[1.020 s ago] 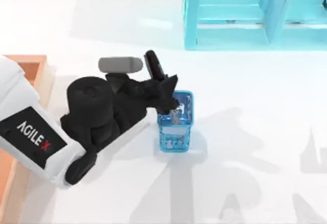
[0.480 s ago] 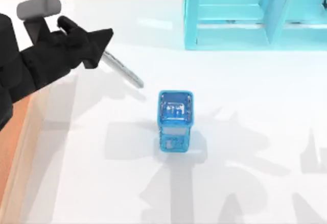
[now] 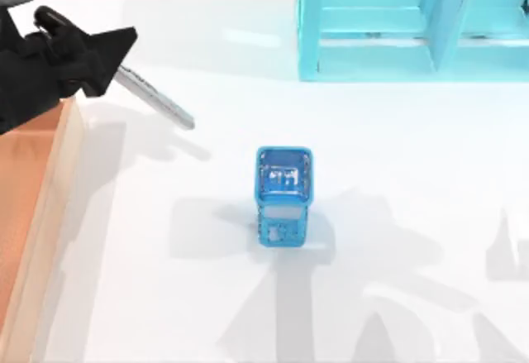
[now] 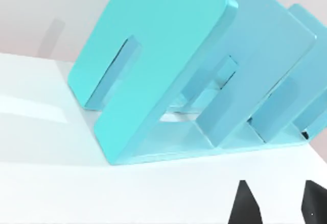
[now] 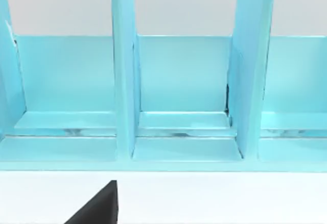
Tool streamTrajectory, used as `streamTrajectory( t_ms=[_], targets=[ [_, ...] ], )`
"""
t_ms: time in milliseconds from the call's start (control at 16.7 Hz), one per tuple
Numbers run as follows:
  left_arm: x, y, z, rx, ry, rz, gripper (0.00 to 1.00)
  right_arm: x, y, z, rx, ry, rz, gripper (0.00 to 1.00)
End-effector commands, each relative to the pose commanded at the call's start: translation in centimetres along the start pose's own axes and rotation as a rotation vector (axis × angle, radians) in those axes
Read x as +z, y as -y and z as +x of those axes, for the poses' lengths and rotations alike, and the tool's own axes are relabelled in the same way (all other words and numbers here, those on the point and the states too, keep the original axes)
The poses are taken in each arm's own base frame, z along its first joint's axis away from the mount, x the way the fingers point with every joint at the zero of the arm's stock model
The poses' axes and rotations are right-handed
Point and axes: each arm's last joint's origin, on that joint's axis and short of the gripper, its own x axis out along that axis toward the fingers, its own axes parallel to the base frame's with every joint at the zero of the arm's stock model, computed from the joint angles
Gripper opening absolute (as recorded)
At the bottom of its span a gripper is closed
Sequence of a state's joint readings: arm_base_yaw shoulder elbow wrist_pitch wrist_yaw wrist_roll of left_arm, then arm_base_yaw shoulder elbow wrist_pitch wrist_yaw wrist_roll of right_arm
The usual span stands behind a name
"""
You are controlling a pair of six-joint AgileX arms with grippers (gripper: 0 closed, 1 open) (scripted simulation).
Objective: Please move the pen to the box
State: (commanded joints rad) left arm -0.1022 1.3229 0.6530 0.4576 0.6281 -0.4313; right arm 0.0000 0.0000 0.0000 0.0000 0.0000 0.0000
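Above the box (image 3: 50, 189) rim, left gripper (image 3: 103, 61) pinches the pen (image 3: 157, 102), slanting outward.

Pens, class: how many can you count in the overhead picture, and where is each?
1. The pen hangs slanted from the left hand, above the table beside the box. The blue cup may hide others.

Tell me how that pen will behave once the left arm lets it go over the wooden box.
The pen looks stiff: it juts straight from the left pincer, held by one end without sagging. Its slim round barrel will probably roll once dropped, though the box rim should contain it. It seems light, since an end grip carries it.
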Motion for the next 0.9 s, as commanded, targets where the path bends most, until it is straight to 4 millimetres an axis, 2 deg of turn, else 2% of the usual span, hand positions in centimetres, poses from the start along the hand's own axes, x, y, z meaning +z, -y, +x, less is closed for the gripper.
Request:
streamTrajectory(
  t_ms=[180,300,600,900],
  targets=[
    [0.0,0.0,0.1,0.001,-0.004,0.008,0.0,0.0,0.0,0.0,0.0,0.0,0.0,1.0],
    [1.0,-0.3,0.1,0.014,-0.009,0.047,0.0,0.0,0.0,0.0,0.0,0.0,0.0,1.0],
    [5.6,-2.6,-0.7,0.104,-0.078,0.247,0.0,0.0,0.0,0.0,0.0,0.0,0.0,1.0],
    [9.4,-6.1,-3.8,0.178,-0.27,0.468,0.0,0.0,0.0,0.0,0.0,0.0,0.0,1.0]
  ],
)
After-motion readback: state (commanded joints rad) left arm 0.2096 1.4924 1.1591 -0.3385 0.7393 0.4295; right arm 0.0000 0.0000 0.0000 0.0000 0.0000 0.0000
